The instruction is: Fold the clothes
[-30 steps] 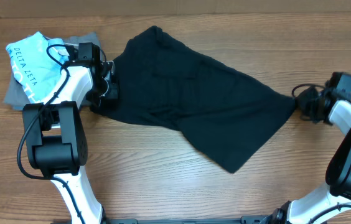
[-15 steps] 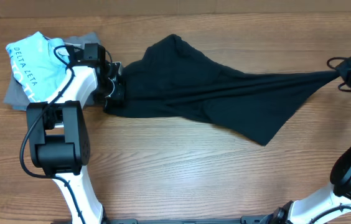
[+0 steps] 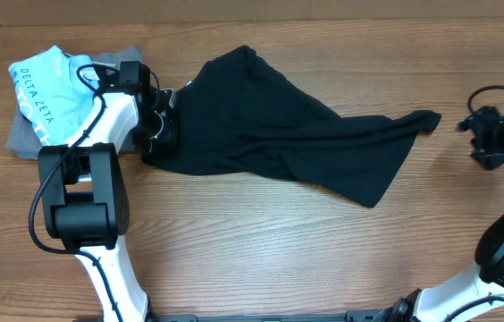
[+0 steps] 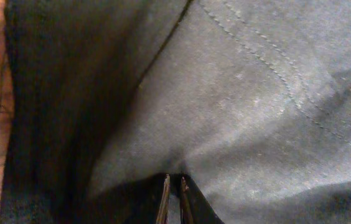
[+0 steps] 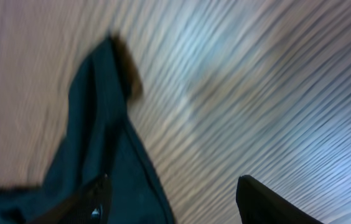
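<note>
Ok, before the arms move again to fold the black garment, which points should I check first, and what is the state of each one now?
1. Left pincer grips the black garment at its left edge: ok, closed on cloth.
2. Right pincer holds the garment: not ok, open, apart from its pointed right end.
3. Garment lies flat: not ok, wrinkled and bunched.
4. Garment apart from the light blue shirt: ok.
5. Right wrist view sharp: not ok, blurred.
</note>
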